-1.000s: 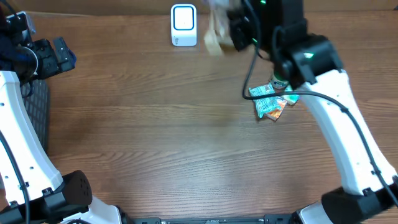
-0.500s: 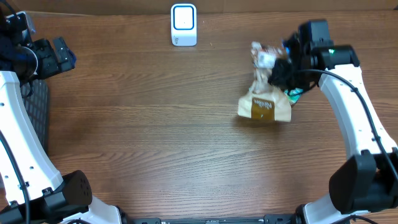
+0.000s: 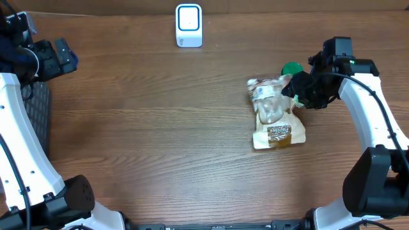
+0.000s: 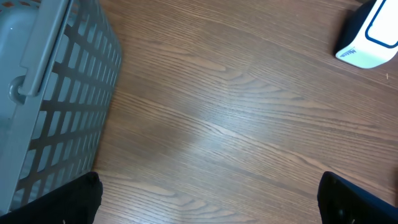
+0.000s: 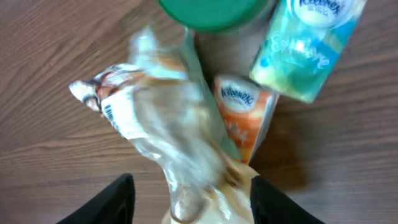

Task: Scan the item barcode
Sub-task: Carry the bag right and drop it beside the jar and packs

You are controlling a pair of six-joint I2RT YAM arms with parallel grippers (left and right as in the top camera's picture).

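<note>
- Brown wooden table [image 3: 160,134] fills the overhead view; a white scanner [image 3: 188,25] with a blue outline stands at its far edge, and a grey slatted basket [image 4: 50,93] is at the left side.
- The task's thing is a bag [image 3: 275,112] of clear, crinkled plastic. It lies on the right half of the table, well apart from the scanner.
- The bag's near end carries a tan label with a dark patch. Its far end is bunched and shows a white printed strip, seen best in the right wrist view [image 5: 168,124]. I cannot make out a barcode.
- Just beside the bag are a round green lid [image 5: 211,9], a teal tissue pack [image 5: 308,46] and an orange tissue pack [image 5: 242,118]. The bag covers one edge of the orange pack.
- The right gripper [image 5: 193,205] hangs over the bag's far end with its fingers [image 5: 106,202] apart. The bag passes between them, and wood shows between the bag and one finger. It is not pinched; whether the other finger touches it, I cannot tell.
- The left gripper [image 4: 208,199] is over bare wood next to the basket. Its jaws are spread wide and hold nothing.
</note>
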